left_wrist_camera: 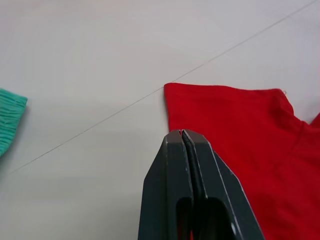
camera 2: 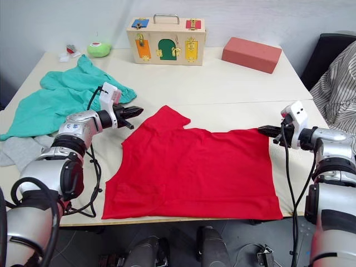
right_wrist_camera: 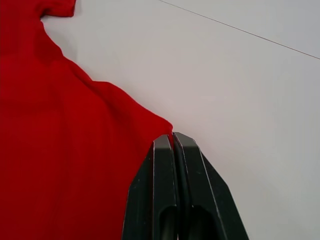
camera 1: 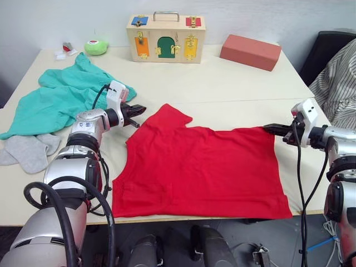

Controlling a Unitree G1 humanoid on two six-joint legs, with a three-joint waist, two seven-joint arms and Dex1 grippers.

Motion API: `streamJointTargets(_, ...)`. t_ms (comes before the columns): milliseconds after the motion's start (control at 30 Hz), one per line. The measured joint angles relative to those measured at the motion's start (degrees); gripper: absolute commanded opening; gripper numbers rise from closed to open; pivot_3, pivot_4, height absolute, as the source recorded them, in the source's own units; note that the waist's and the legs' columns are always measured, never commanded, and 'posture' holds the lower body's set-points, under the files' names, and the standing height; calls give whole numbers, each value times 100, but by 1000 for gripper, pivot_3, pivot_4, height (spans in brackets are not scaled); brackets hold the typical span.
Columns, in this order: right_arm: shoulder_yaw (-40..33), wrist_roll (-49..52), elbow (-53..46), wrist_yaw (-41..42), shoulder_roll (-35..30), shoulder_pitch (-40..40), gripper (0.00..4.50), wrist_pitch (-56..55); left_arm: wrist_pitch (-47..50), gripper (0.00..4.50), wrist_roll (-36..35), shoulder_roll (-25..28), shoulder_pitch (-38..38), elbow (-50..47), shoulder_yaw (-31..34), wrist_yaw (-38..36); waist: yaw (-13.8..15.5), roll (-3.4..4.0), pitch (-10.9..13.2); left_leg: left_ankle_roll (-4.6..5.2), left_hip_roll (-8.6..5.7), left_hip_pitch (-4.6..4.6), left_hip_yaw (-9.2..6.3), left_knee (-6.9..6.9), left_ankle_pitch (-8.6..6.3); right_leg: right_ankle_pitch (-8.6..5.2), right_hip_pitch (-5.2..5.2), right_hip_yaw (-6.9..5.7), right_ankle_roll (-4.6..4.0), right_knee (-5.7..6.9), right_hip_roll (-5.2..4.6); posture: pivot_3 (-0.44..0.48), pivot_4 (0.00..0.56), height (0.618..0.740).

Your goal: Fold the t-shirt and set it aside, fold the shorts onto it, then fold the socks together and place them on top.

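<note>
Two end effectors are working at opposite edges of the t-shirt, which is lying spread flat and red across the middle of the desk. The left end effector is sitting at the shirt's 10 o'clock edge beside the sleeve; its fingers are pressed together and, in its wrist view, red cloth is showing behind them, but it is not pinching the shirt. The right end effector is meeting the shirt's 2 o'clock corner, fingers clenched, the cloth's tip running in at the fingertips. The shorts are lying crumpled at the desk's 10 o'clock area, well apart from the shirt. The socks are lying just below them at 9 o'clock, touching the teal cloth.
</note>
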Motion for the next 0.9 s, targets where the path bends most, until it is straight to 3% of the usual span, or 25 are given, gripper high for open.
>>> streamJointTargets(67, -24, 24, -87, 19, -2, 132, 0, -18, 29, 630, 59, -3, 65, -1, -72, 140, -1, 0, 0, 0, 1, 1, -1, 1, 0, 0, 0, 2, 0, 0, -1, 0, 150, 740)
streamJointTargets(400, 29, 26, -319, 12, 186, 330, 0, -138, 596, 3705, 296, -342, 41, 49, -256, 1019, 13, 0, 0, 0, 2, 1, -2, 21, -1, 0, 0, 4, 0, 0, -3, 0, 150, 740)
streamJointTargets(633, 91, 27, -326, 12, 190, 331, 0, -167, 901, 3705, 344, -479, -154, 119, -268, 1245, 33, 0, 0, -1, 1, 2, -2, 32, -1, 0, 0, 5, 0, 2, -5, 0, 150, 740)
streamJointTargets(733, 99, 29, -352, 16, 190, 360, 0, -204, 894, 3121, 359, -522, -159, 121, -265, 1261, 34, 0, 0, -1, 1, 2, -2, 35, -2, 0, 0, 6, 0, 3, -5, 0, 150, 740)
streamJointTargets(900, 106, 45, -443, 19, 208, 484, 0, -218, 817, 1573, 381, -593, -158, 163, -292, 1061, 39, 0, 0, -2, 0, 1, -1, 41, -3, 0, 0, 7, 0, 4, -6, 0, 150, 740)
